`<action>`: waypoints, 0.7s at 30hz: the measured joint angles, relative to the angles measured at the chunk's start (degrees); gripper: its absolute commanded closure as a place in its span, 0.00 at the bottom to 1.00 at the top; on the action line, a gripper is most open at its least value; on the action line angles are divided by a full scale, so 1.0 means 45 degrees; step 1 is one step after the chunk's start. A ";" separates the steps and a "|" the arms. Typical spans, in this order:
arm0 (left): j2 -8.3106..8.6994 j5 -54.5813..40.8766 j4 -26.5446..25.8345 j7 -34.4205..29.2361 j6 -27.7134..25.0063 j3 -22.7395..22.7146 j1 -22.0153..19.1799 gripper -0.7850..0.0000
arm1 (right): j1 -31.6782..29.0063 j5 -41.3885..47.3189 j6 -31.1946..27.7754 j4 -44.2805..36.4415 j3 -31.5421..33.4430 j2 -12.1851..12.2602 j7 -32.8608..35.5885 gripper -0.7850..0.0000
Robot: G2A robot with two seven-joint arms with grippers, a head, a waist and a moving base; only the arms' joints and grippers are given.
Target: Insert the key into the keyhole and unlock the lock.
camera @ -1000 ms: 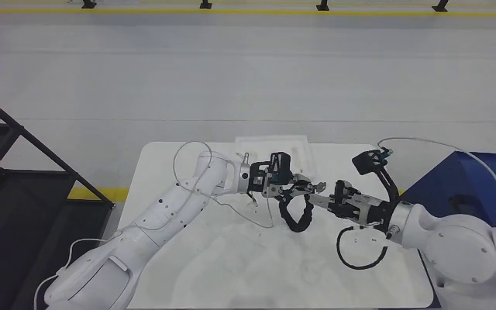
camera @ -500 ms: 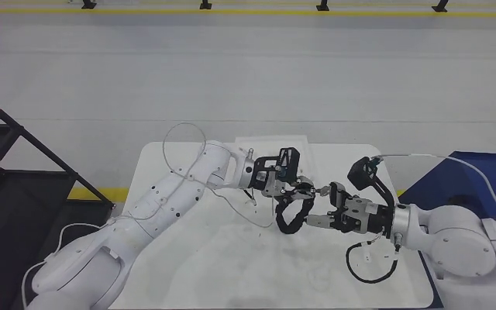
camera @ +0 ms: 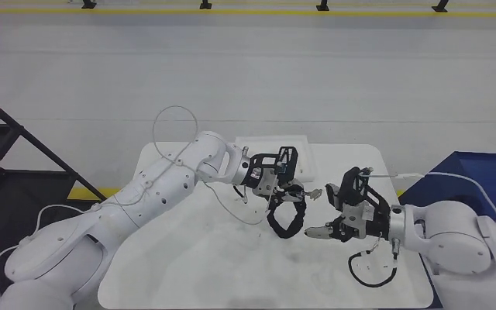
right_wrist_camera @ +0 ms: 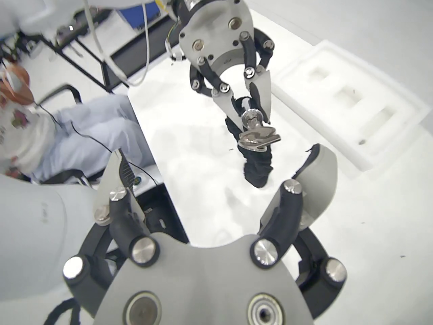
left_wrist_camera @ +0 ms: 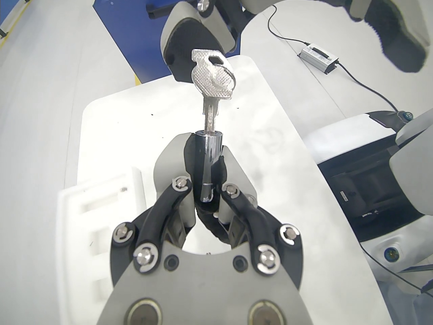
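- right gripper: wide open, holding nothing, facing the key head from just short of it, no contact.
- key: blade seated in the keyhole, head sticking out free.
- lock: chrome cylinder, black cable loop drooping from it toward the table.
- left gripper: clamped on the lock body.
- Step, my read: grab the key head and turn.
  - Line the 2 pads up on the head's flat faces and close fully.
  - Rotate about the blade axis with no side push.
  - The left grip must hold firm or the cylinder may spin.
- Far: white foam tray on the table beyond the left gripper.
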 measured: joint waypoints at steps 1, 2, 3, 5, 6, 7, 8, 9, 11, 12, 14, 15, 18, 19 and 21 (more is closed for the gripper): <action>0.0042 -0.0167 -0.0009 -0.0113 0.0000 0.0093 -0.0068 1.00 | 0.0105 -0.0096 -0.0625 0.0115 -0.0026 0.0023 0.0055 0.00; 0.0081 -0.0335 -0.0028 -0.0232 0.0000 0.0194 -0.0139 1.00 | 0.0201 -0.0109 -0.1144 0.0181 -0.0067 0.0049 -0.0101 0.00; 0.0127 -0.0586 -0.0064 -0.0371 0.0000 0.0334 -0.0236 1.00 | 0.0293 -0.0267 -0.1696 0.0181 -0.0185 0.0107 -0.0581 0.00; 0.0185 -0.0962 -0.0123 -0.0538 0.0000 0.0548 -0.0374 1.00 | 0.0387 -0.0923 -0.2405 0.0179 -0.0363 0.0219 -0.1431 0.00; 0.0218 -0.1185 -0.0155 -0.0630 0.0000 0.0688 -0.0467 1.00 | 0.0444 -0.1435 -0.2858 0.0173 -0.0443 0.0297 -0.1934 0.00; 0.0239 -0.1338 -0.0170 -0.0682 0.0000 0.0788 -0.0534 1.00 | 0.0478 -0.1819 -0.3172 0.0154 -0.0495 0.0354 -0.2259 0.00; 0.0258 -0.1478 -0.0176 -0.0721 0.0000 0.0885 -0.0597 1.00 | 0.0504 -0.2161 -0.3471 0.0130 -0.0542 0.0405 -0.2561 0.00; 0.0279 -0.1640 -0.0175 -0.0765 0.0000 0.1008 -0.0677 1.00 | 0.0535 -0.2579 -0.3818 0.0104 -0.0593 0.0465 -0.2906 0.00; 0.0301 -0.1846 -0.0169 -0.0804 0.0000 0.1186 -0.0792 1.00 | 0.0571 -0.3221 -0.4181 0.0031 -0.0687 0.0542 -0.3267 0.00; 0.0314 -0.1952 -0.0157 -0.0817 0.0000 0.1296 -0.0869 1.00 | 0.0597 -0.3626 -0.4338 -0.0020 -0.0739 0.0587 -0.3425 0.00; 0.0328 -0.2070 -0.0128 -0.0805 0.0000 0.1440 -0.0970 1.00 | 0.0644 -0.4230 -0.4509 -0.0109 -0.0769 0.0645 -0.3596 0.13; 0.0337 -0.2135 -0.0104 -0.0782 0.0000 0.1537 -0.1020 1.00 | 0.0657 -0.4535 -0.4607 -0.0139 -0.0771 0.0672 -0.3694 0.24; 0.0350 -0.2254 -0.0062 -0.0698 0.0000 0.1779 -0.1116 1.00 | 0.0715 -0.5152 -0.4782 -0.0283 -0.0760 0.0710 -0.3956 0.62; 0.0352 -0.2286 -0.0057 -0.0660 0.0000 0.1847 -0.1137 1.00 | 0.0730 -0.5347 -0.4816 -0.0336 -0.0763 0.0717 -0.4028 0.64; 0.0354 -0.2338 -0.0052 -0.0556 0.0000 0.1989 -0.1187 1.00 | 0.0755 -0.5817 -0.4883 -0.0455 -0.0800 0.0732 -0.4183 0.71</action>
